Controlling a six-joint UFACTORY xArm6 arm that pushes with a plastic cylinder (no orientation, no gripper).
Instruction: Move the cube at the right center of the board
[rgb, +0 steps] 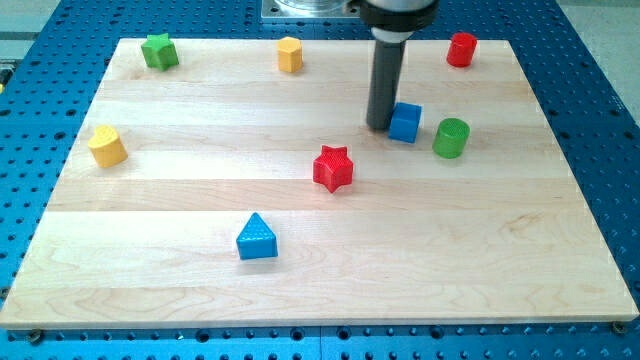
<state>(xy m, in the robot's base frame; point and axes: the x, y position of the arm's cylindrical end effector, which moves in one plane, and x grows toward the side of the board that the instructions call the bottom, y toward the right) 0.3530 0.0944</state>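
Observation:
A blue cube (405, 122) sits on the wooden board (320, 250), right of centre. My tip (380, 127) stands on the board right against the cube's left side, touching or nearly touching it. A green cylinder (451, 137) stands just to the right of the cube, with a small gap between them. A red star (334, 168) lies below and left of my tip.
A red cylinder (461, 49) is at the top right. A yellow hexagonal block (290, 54) is at the top centre, a green star (159, 51) at the top left. A yellow block (107, 146) is at the left edge. A blue triangle (257, 238) is at the lower centre.

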